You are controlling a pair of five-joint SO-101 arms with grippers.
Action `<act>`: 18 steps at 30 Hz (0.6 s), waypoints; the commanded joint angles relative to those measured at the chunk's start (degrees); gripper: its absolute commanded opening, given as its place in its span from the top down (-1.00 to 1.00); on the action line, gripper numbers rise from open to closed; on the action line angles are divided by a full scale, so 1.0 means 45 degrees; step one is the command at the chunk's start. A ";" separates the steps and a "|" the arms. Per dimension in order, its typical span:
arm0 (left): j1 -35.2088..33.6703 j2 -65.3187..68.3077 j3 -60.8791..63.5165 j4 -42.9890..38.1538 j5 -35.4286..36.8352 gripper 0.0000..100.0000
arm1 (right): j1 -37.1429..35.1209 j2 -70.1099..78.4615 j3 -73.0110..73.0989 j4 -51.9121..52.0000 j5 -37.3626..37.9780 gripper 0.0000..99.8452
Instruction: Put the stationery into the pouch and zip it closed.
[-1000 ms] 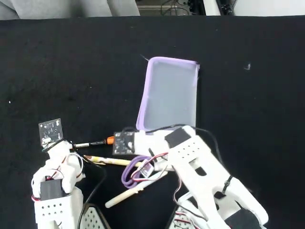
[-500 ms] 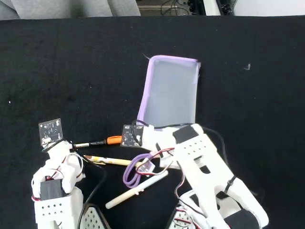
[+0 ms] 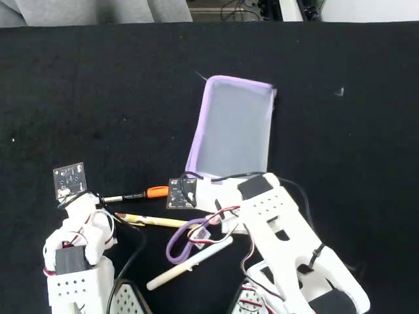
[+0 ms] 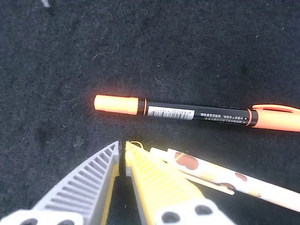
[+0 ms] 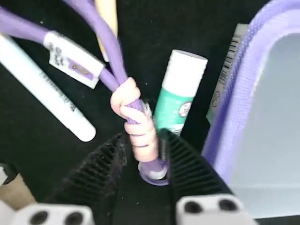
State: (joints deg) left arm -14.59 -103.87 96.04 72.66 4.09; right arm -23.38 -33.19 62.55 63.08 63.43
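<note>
The purple-edged clear pouch (image 3: 232, 127) lies flat mid-table, and its edge (image 5: 262, 112) runs beside my right gripper (image 5: 142, 136). That gripper is closing on the pouch's purple strap (image 5: 133, 124) at its knotted end; the strap's loop (image 3: 180, 237) trails toward the front. A green and white glue stick (image 5: 180, 101) lies just past the gripper, next to the pouch. Near my left gripper (image 4: 123, 146), shut and holding nothing, are an orange and black marker (image 4: 187, 112) and a cream spotted pen (image 4: 225, 180). A white pen (image 3: 190, 261) lies slanted by the strap.
The table is covered in black cloth (image 3: 340, 163). My left arm's base (image 3: 75, 261) sits at the front left, my right arm's body (image 3: 288, 242) at the front right. Open cloth stretches to the left, right and behind the pouch.
My right gripper has shifted to the right, nudging the white pen. The left arm has stayed still.
</note>
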 commanded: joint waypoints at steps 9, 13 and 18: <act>-0.0107 -0.0078 0.0303 0.0059 -0.0020 0.94 | 0.0156 0.0107 -0.2569 -0.0098 0.0078 0.98; -0.0107 -0.0078 0.0303 0.0059 -0.0020 0.94 | 0.0137 0.0127 -0.3761 -0.0176 -0.0664 0.98; -0.0107 -0.0078 0.0303 0.0059 -0.0020 0.94 | 0.0137 0.0107 -0.4659 -0.1289 -0.2657 0.98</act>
State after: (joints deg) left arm -14.59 -103.87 96.04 72.66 4.09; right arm -23.38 -32.66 46.02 60.70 56.04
